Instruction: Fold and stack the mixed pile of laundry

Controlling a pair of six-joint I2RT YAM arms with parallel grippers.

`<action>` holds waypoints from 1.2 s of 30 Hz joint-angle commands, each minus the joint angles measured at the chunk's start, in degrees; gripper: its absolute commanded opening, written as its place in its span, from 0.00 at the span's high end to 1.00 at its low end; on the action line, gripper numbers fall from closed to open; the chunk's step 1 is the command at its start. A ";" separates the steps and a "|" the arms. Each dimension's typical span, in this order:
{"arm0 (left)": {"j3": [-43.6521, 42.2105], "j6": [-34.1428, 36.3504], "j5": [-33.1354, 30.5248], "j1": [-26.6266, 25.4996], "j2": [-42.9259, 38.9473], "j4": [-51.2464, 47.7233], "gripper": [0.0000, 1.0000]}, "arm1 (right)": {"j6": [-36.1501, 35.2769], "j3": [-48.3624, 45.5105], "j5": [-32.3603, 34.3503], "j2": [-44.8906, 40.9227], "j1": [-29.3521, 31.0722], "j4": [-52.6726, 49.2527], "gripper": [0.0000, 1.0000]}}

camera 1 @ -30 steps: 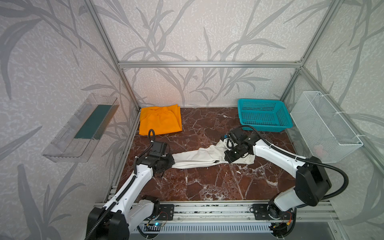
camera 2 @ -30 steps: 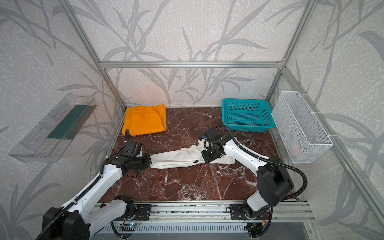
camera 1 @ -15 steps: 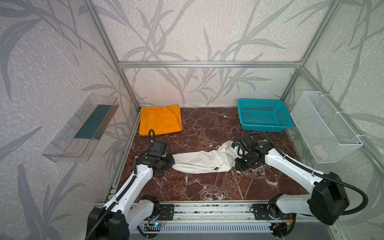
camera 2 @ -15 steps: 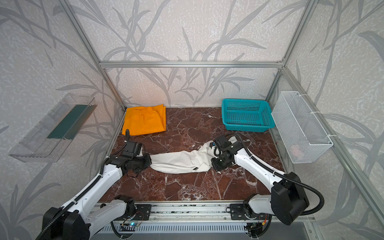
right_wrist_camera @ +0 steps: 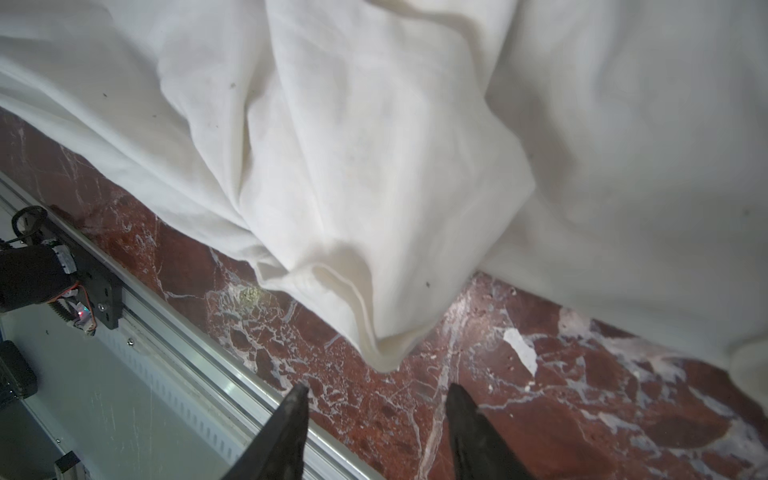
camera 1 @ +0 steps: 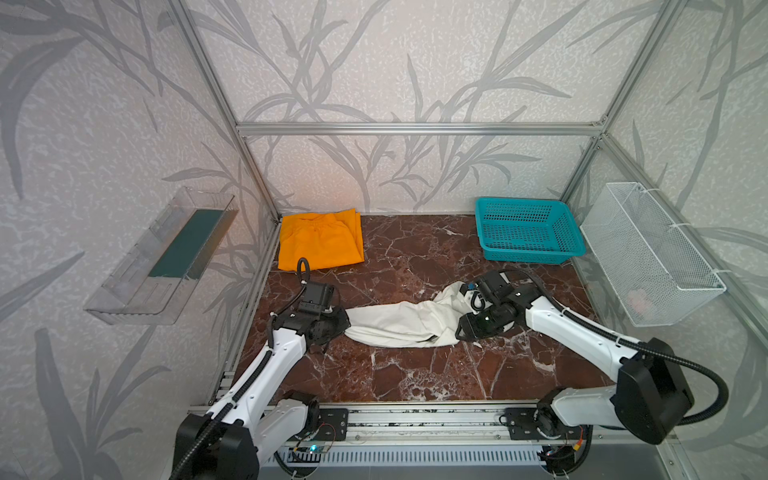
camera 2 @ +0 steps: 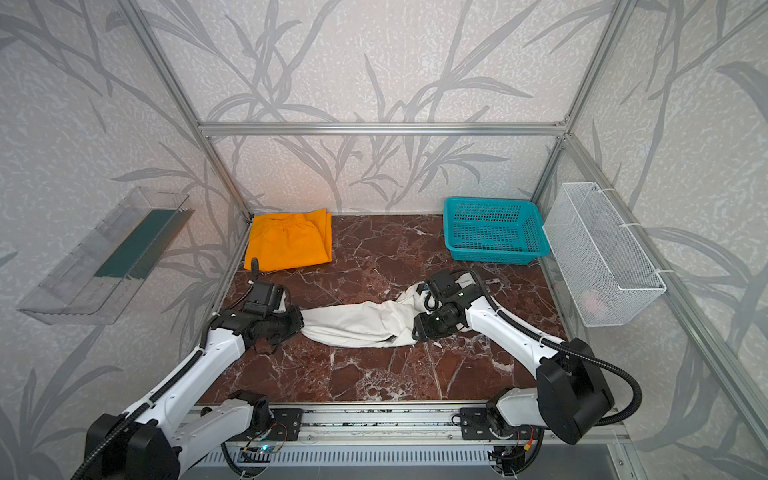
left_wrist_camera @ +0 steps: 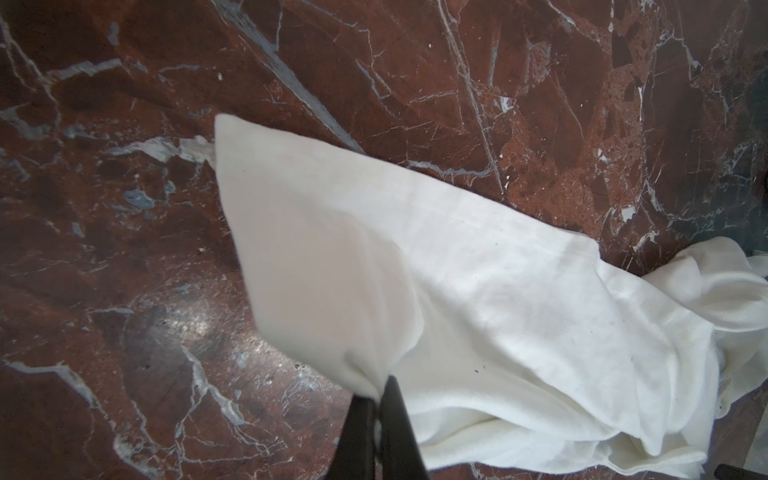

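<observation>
The white shirt (camera 1: 399, 324) (camera 2: 357, 322) lies bunched in a long strip across the middle of the marble floor. My left gripper (camera 1: 343, 322) (left_wrist_camera: 379, 395) is shut on its left end, and the cloth (left_wrist_camera: 478, 270) fans out from the pinch. At the strip's right end my right gripper (camera 1: 460, 332) (right_wrist_camera: 376, 388) is open. A folded corner of the shirt (right_wrist_camera: 386, 353) rests on the floor just beyond its fingertips, with nothing between them. The orange trousers (camera 1: 318, 241) (camera 2: 289, 241) lie folded flat in the back left corner.
A teal plastic basket (camera 1: 528, 254) stands at the back right. A white wire basket (camera 1: 648, 257) hangs on the right wall and a clear shelf (camera 1: 166, 253) on the left wall. The metal rail (right_wrist_camera: 174, 316) runs along the floor's front edge, close to my right gripper.
My right gripper dragged the shirt's right end toward the front, then opened and let it go. The left gripper kept its hold and stayed in place.
</observation>
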 commanded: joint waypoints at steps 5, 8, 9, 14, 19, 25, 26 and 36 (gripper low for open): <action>-0.55 0.32 0.20 0.24 0.01 0.31 1.00 | -6.49 6.99 0.07 4.27 3.51 3.39 0.60; -0.60 0.28 0.07 0.24 -0.11 0.03 1.00 | -7.84 7.78 -0.67 6.64 3.53 3.89 0.61; -0.70 0.21 -0.13 0.24 -0.28 -0.01 1.00 | -8.15 7.88 -1.10 7.71 3.55 3.76 0.60; -1.02 0.04 -0.79 0.19 -1.20 -0.34 1.00 | -9.28 6.87 -1.76 11.41 3.52 4.02 0.55; -0.54 0.39 -0.87 0.22 -0.73 -0.69 1.00 | -9.57 5.53 -3.45 11.48 3.50 3.32 0.59; -0.45 0.48 -0.73 0.24 0.20 0.03 1.00 | -9.44 2.00 -4.93 8.30 3.52 3.30 0.63; -0.38 0.47 -0.60 0.24 0.40 0.06 1.00 | -9.52 1.65 -4.98 8.00 3.52 3.20 0.62; 0.47 0.54 -0.80 0.25 0.91 0.16 1.00 | -10.85 0.34 -3.98 8.38 3.56 3.87 0.63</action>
